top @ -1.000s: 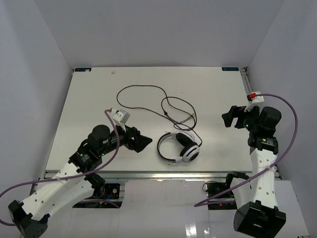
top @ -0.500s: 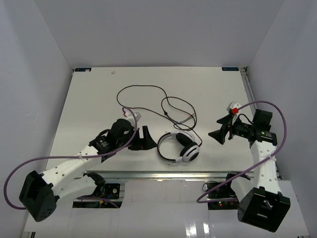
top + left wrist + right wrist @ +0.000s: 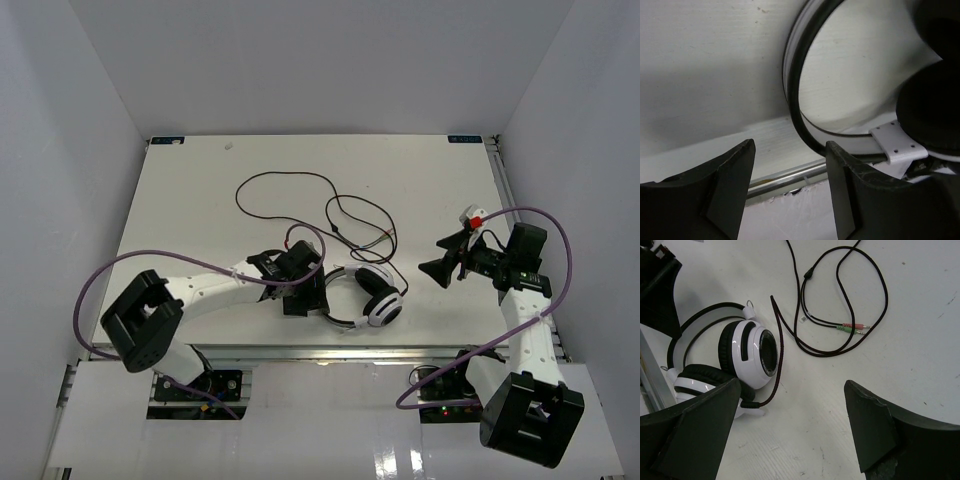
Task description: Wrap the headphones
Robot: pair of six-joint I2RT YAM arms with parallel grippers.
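The white-and-black headphones (image 3: 362, 297) lie near the table's front edge, their ear cups to the right and the thin headband (image 3: 330, 290) curving to the left. Their long dark cord (image 3: 300, 195) loops loosely over the table behind them. My left gripper (image 3: 312, 294) is open and low right beside the headband, which runs just ahead of the open fingers in the left wrist view (image 3: 792, 85). My right gripper (image 3: 440, 262) is open and empty, off to the right of the headphones. The right wrist view shows the ear cups (image 3: 747, 355) and the cord's plugs (image 3: 852, 327).
The table's metal front edge (image 3: 785, 176) runs just under my left gripper. Purple robot cables (image 3: 95, 300) arc beside both arms. White walls enclose the table on three sides.
My left arm has reached right along the front edge until its gripper is at the headband. My right gripper has turned and lowered toward the headphones, then held still.
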